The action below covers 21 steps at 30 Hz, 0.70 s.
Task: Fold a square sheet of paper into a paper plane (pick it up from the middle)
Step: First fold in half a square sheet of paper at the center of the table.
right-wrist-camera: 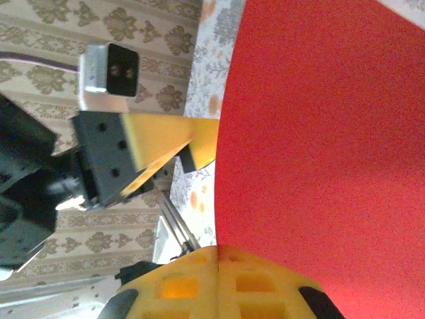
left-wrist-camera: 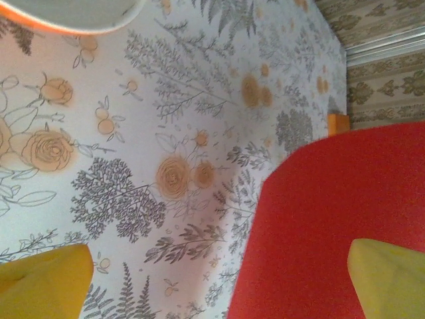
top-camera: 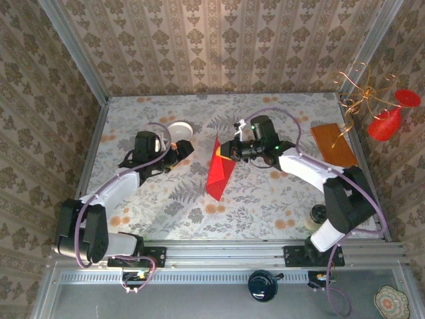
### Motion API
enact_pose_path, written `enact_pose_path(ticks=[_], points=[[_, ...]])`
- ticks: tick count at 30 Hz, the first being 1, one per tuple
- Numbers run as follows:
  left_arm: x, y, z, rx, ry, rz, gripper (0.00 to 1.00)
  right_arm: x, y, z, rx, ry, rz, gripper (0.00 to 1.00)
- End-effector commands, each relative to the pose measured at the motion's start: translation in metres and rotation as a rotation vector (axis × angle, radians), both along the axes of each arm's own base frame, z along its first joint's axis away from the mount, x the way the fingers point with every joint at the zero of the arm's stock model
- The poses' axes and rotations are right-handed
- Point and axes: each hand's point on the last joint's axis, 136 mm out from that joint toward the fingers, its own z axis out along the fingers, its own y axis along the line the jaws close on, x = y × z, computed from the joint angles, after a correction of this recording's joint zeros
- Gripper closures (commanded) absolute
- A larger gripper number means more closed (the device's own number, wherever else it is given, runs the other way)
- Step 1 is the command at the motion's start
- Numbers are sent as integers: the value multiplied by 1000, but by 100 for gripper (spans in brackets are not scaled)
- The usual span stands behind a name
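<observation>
I see my left hand [top-camera: 180, 153] by the white bowl [top-camera: 179, 129] with its fingers [left-wrist-camera: 46, 286] spread wide, one tip just beside the folded red sheet [top-camera: 220, 171], which hangs in the air over mid-table [top-camera: 265, 196] while my right hand [top-camera: 224, 151] pinches its top corner tight.

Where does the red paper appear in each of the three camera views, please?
Top external: the red paper hangs folded over mid-table, between the two arms.
Left wrist: it covers the lower right.
Right wrist: it spans the right side, top to bottom.
Shared landmark: the floral tablecloth beneath it.
</observation>
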Motion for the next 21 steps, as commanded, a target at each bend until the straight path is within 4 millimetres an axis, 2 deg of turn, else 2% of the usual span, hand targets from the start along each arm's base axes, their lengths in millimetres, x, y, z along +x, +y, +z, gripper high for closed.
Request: enact_pose_path(ticks=[1,7,13,17,21], points=[[-6,-8,-12,-1,16,-30,2,7,9,-18,58,42,-33,100],[-24,-22,-43,77,68,-82,6,-6,-4,-75,-6,129,-89,100],[-46,-42,-68,170,99,-171,14,-20,-26,-121,-106,199,-164,100],[-55,-58,-78,194,122,-223,19,-23,-30,-137,-133,221,-177,100],[-58,-73,-86,224,139,-254,24,-20,-34,-137,-145,215,-180,100]])
